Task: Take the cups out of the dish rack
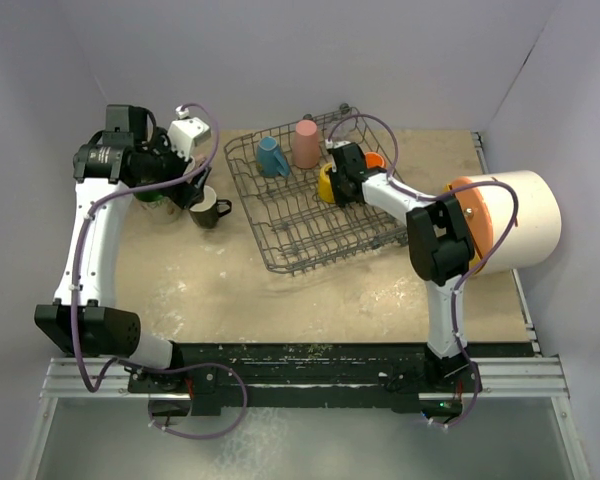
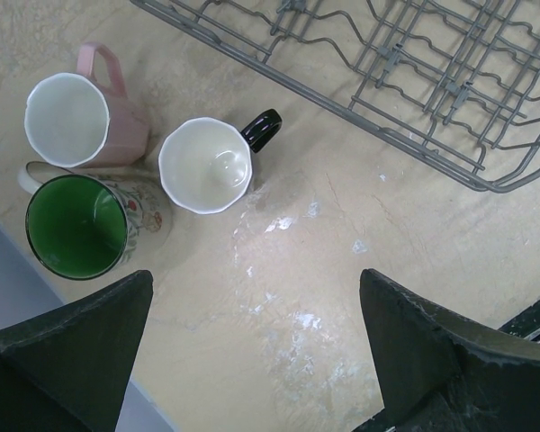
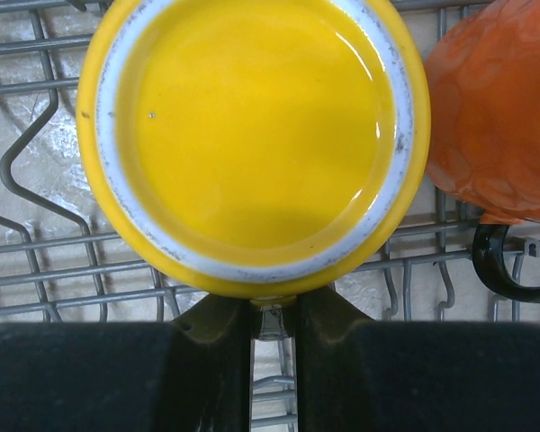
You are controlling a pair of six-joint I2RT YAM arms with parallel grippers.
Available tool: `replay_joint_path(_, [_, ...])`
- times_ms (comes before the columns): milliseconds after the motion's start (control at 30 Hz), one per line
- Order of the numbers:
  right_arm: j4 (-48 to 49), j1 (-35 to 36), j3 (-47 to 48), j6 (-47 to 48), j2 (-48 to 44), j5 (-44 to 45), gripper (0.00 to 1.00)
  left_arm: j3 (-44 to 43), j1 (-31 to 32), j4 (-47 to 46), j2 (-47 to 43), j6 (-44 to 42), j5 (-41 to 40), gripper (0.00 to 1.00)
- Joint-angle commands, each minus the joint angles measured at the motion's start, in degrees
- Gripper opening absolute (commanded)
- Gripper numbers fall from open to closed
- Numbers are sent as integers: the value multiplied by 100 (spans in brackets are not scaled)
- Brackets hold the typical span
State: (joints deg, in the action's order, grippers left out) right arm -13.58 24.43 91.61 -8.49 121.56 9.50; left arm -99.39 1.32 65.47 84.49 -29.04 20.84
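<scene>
The dish rack (image 1: 300, 225) sits at the table's middle, holding a blue cup (image 1: 271, 157), a tall pink tumbler (image 1: 305, 143), a yellow cup (image 1: 326, 183) and an orange cup (image 1: 375, 160). My right gripper (image 3: 273, 315) is shut on the handle of the upside-down yellow cup (image 3: 252, 135), with the orange cup (image 3: 499, 117) just to its right. My left gripper (image 2: 256, 351) hangs open over the table. Below it stand a pale pink cup (image 2: 72, 121), a black cup (image 2: 207, 165) and a cream cup with a green inside (image 2: 76, 225). The rack's corner (image 2: 414, 81) lies beyond them.
A big white cylinder with an orange end (image 1: 515, 220) lies at the right, close to my right arm. A black handle (image 3: 499, 265) pokes out under the orange cup. Walls close in the table on the left, back and right.
</scene>
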Motion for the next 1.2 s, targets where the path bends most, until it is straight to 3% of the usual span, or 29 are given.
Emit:
replay_joint_path(0, [210,18,432,17,-584,164,0,74,8,-97,-266,38,71,99])
replay_joint_path(333, [111,27,434,-456,-1733,-87,0,683,8,-258,-523,-525,69,99])
replay_joint_path(567, [293,36,-470,-1664,-2758,-2040,0,1089,9,-271,-928,-1111,1011,99])
replay_joint_path(733, [1854,45,-1804,-3197,-3598,-3657,0,1165,8,-407,-1153,-1324,1967,99])
replay_joint_path(833, [3350,172,-2492,-4424,-3870,-4169,0,1168,8,-509,-1171,-1324,2336,99])
replay_joint_path(1167, [8107,928,-3768,-8058,-3253,-4836,0,1438,8,-1204,-1426,-1038,3090,99])
